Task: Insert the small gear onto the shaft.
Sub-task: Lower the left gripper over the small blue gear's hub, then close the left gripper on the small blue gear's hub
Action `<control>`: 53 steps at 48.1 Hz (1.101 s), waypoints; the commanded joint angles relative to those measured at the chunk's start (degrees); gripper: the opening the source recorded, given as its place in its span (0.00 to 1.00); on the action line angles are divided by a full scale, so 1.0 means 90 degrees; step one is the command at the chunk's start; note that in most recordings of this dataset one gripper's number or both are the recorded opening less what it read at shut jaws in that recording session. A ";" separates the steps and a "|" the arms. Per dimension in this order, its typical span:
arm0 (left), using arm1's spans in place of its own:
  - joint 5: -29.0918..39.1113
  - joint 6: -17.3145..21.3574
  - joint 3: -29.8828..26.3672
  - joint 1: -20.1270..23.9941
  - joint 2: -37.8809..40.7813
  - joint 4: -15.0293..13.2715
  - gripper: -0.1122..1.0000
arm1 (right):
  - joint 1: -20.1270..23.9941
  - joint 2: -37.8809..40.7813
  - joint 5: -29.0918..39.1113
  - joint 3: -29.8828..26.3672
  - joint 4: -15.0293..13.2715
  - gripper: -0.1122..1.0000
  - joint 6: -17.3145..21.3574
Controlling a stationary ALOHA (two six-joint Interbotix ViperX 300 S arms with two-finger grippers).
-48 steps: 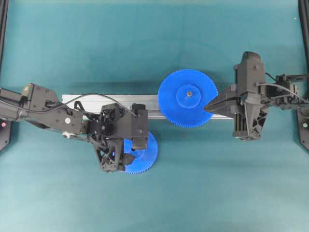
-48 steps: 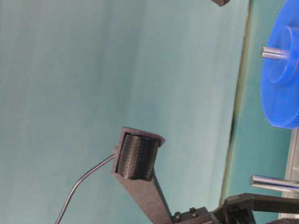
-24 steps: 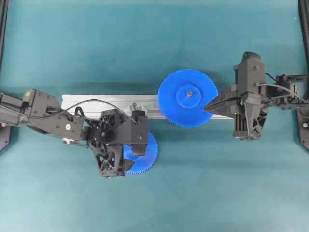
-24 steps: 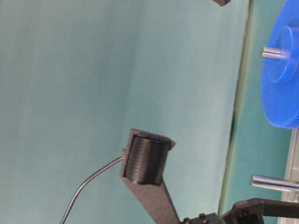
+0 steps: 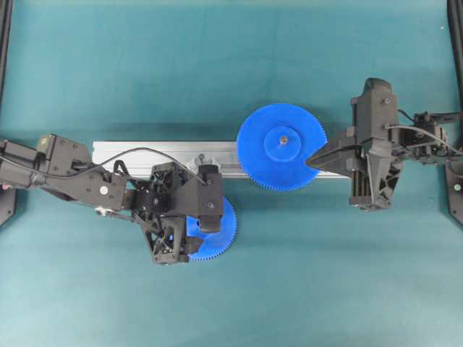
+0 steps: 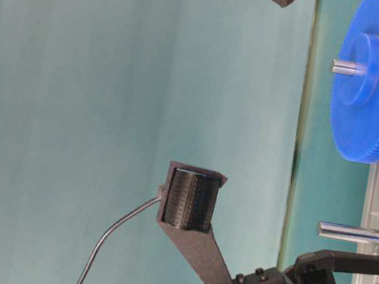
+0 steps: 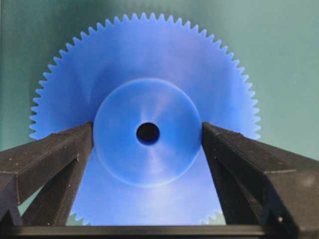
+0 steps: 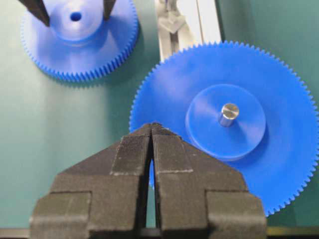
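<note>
Altogether two blue gears: small gear (image 7: 144,124) between spread left gripper (image 7: 147,133) fingers; right gripper (image 8: 151,130) clenched, empty.

Even, bright light falls from above with only soft shadows on the table (image 5: 231,65). The left wrist view is soft and blurred; the table-level view lies turned sideways.

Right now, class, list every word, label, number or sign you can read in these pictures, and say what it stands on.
None can be read. The small gear, the large gear, the rail and both grippers, left and right, bear no legible text. Small light spots on the arms in the overhead view are too small to tell whether they are labels.
</note>
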 commanded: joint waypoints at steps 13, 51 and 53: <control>0.0059 -0.0342 0.0000 -0.0029 0.0098 0.0010 0.93 | -0.0010 -0.0029 -0.0039 -0.0049 0.0000 0.14 0.0039; 0.0840 -0.0293 -0.0078 -0.0039 -0.0068 0.0010 0.93 | -0.0010 -0.0029 -0.0303 0.0068 0.0010 0.14 0.0039; 0.0840 -0.0303 -0.0088 -0.0039 -0.0068 0.0010 0.93 | -0.0010 -0.0029 -0.0303 0.0068 0.0010 0.14 0.0049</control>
